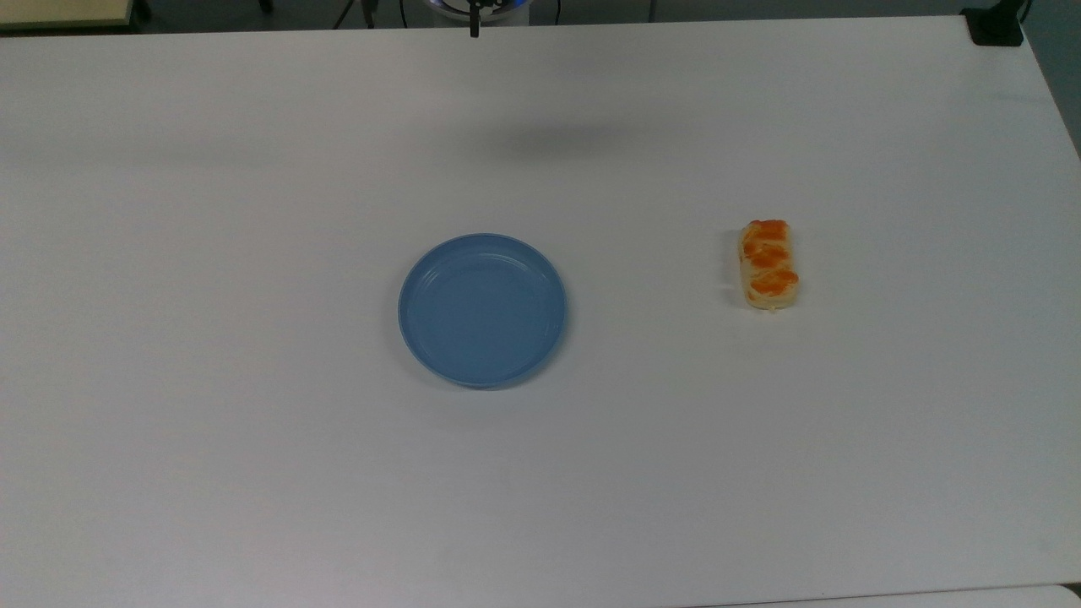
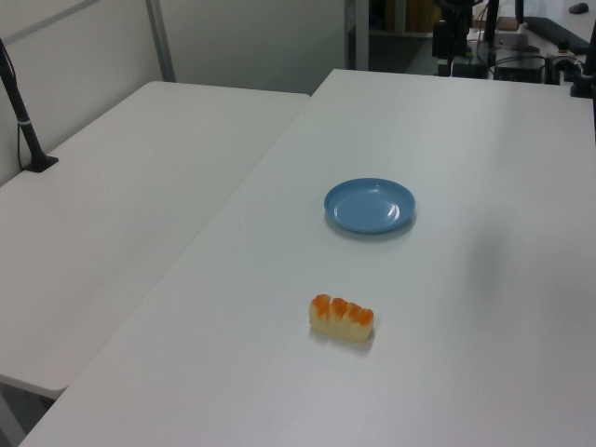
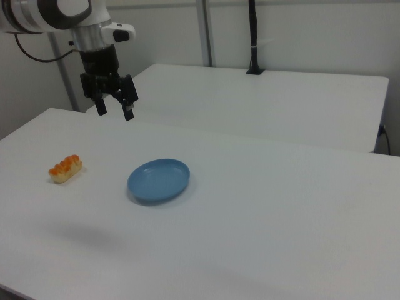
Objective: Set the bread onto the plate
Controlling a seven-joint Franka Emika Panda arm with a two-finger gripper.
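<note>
The bread [image 1: 768, 264] is a pale-yellow bun with three orange-brown lumps, lying alone on the white table at the top view's right. The light-blue plate [image 1: 482, 310] sits empty near the table's middle, well apart from the bread. Both appear again in the right view, with the bread [image 3: 65, 168] to the left of the plate [image 3: 159, 180], and in the left view, with the bread [image 2: 342, 318] nearer the camera than the plate [image 2: 369, 205]. My gripper [image 3: 115, 113] hangs open high above the table, behind the bread and plate, with nothing between its fingers.
The white table [image 1: 253, 464] spreads wide on all sides of the two things. A second white table [image 3: 269, 100] adjoins it. A black post [image 3: 253, 37] stands on that second table, and dark equipment [image 2: 521, 56] sits beyond the far edge.
</note>
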